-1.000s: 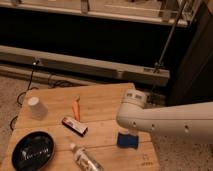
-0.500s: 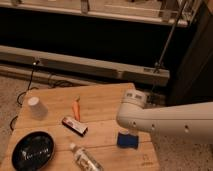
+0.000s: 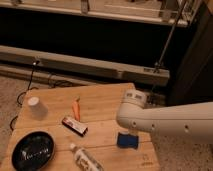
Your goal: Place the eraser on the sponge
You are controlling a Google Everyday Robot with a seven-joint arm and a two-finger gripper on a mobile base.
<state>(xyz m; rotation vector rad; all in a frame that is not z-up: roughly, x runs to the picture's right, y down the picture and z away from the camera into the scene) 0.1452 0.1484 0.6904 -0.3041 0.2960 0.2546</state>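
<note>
Gripper seems to be hidden under the rounded end of the white arm [image 3: 150, 119], over the right side of the wooden table [image 3: 102, 97] just above the blue sponge [image 3: 127, 140]; whether it is open or holding anything cannot be told. The eraser [image 3: 74, 125] lies flat mid-table, well apart from the sponge, just below the carrot [image 3: 76, 109].

Place: we take it for a lab or workshop test area.
Evidence: wooden tabletop [image 3: 105, 102], metal rails [image 3: 75, 60] behind it, a cable [image 3: 31, 77] on speckled floor [image 3: 11, 89], white robot arm [image 3: 170, 122].
Fingers: out of our sight.
</note>
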